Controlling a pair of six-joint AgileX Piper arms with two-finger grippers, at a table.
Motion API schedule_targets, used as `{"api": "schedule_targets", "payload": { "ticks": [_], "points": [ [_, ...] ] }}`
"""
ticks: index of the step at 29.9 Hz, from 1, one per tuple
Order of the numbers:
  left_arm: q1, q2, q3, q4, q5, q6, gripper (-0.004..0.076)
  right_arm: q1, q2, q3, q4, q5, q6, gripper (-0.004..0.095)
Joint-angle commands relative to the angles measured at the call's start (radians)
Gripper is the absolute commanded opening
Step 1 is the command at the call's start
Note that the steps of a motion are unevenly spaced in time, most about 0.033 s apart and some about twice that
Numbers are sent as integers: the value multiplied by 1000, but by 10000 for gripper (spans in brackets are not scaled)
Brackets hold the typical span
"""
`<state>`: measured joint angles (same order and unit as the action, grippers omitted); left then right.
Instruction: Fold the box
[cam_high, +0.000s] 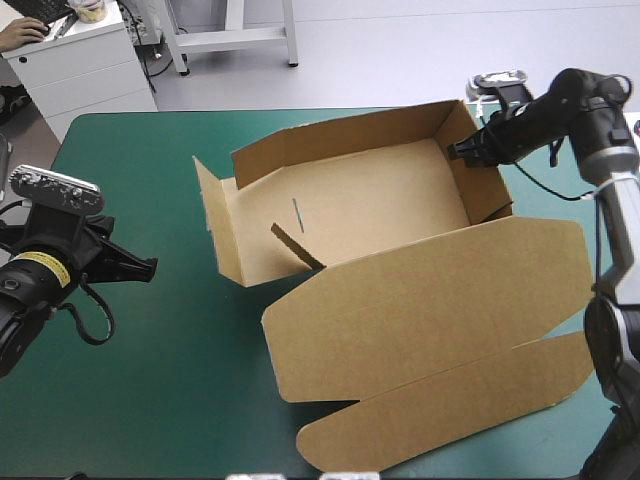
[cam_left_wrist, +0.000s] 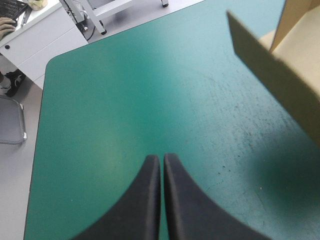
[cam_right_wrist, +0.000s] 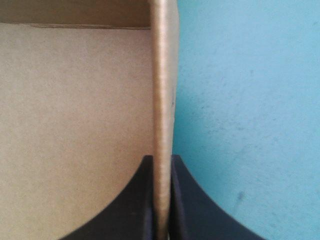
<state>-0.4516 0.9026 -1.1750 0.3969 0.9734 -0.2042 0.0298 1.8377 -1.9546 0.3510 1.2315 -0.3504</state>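
box (cam_high: 350, 210) part-formed: walls up, left end seemingly untucked, lid (cam_high: 430, 300) flat; right claw (cam_right_wrist: 161, 162) clamps a wall, left claw (cam_left_wrist: 162, 159) together.

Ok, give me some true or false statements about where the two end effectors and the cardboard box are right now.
1. The right end effector is clamped on a raised wall of the brown cardboard box. True.
2. The left end effector grips the box's left flap. False: it is shut on nothing, over the teal-green table cover, apart from the box.
3. The box's wide lid panel lies flat, on the near side. True.
4. The box is a flat sheet with no walls raised. False: its far and right walls stand up.
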Motion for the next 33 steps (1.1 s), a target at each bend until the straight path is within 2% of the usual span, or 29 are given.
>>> {"api": "schedule_targets", "payload": {
  "ticks": [1, 8, 12, 16, 21, 25, 29, 33],
  "points": [
    [3, -8, -26, 47, -56, -10, 6, -53, -149, -32, 48, 23, -4, -20],
    [3, -8, -26, 72, -56, -28, 6, -144, -334, 29, 52, 23, -26, -20],
    [3, -8, -19, 107, -56, -33, 6, -188, -437, 128, 104, 23, -72, -20],
    [3, -8, 11, 124, -56, -33, 8, -215, -515, 203, 169, 23, -108, -21],
    [3, -3, 60, 61, -86, -39, 16, -217, -571, 228, 179, 23, -97, -20],
    [3, 35, 60, -68, -126, 59, 16, -217, -593, 228, 222, 23, -102, -20],
    [32, 108, 60, -89, -130, 80, 17, -217, -603, 228, 224, 23, -102, -20],
    [167, 170, 60, -276, -130, 270, 18, -217, -605, 228, 224, 23, -98, -20]
  ]
}}
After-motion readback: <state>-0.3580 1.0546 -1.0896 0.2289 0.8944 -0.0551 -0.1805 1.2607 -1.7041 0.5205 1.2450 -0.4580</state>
